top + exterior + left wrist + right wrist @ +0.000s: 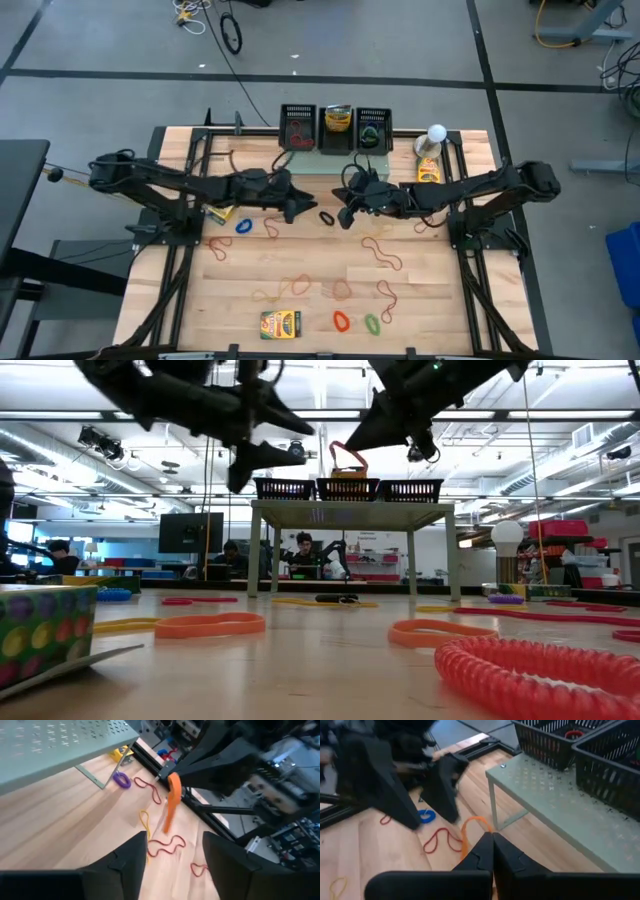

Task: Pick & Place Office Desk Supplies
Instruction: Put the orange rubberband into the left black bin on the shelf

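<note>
**Orange band passed between grippers above the table**

A wooden table stood in a large workshop, with three black baskets on a pale green stand at its far edge. Both arms met mid-table. The right gripper had its jaws clamped together on an orange rubber band, which dangled from their tips. The left gripper faced it, jaws apart and empty. Many bands and a yellow-and-green box lay scattered below both grippers, so most sorting seemed left.
</note>
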Available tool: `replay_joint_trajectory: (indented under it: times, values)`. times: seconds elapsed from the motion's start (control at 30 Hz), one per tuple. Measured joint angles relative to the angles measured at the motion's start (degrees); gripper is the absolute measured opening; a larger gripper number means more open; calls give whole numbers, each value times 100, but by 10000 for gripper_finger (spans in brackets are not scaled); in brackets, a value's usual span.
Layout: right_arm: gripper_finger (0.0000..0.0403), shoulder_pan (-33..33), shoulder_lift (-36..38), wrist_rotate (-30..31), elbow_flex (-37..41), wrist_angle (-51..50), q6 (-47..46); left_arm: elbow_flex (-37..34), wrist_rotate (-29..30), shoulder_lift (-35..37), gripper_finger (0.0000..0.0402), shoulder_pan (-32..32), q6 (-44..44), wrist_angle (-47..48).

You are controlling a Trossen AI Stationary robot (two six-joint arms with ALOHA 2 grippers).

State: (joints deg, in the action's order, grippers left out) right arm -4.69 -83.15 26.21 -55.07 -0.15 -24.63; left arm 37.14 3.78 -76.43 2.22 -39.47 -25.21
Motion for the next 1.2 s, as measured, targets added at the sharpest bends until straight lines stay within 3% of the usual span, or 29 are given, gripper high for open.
replay_joint_trajectory:
  times: [0.17,0.3,0.4,0.63,0.87,1.2]
  values:
    - [1,0,0,22,1,258,44,494,-127,-527,212,2,312,-181]
    - [0,0,0,29,2,339,115,814,-50,-692,194,-15,516,-173]
    - [0,0,0,29,2,370,114,910,-31,-705,155,3,600,-160]
    - [5,0,0,23,2,427,156,909,-88,-580,13,9,562,203]
    - [42,0,0,-24,4,425,98,905,-82,-449,5,109,489,366]
    - [137,7,0,-7,4,414,-149,990,530,554,4,839,476,1072]
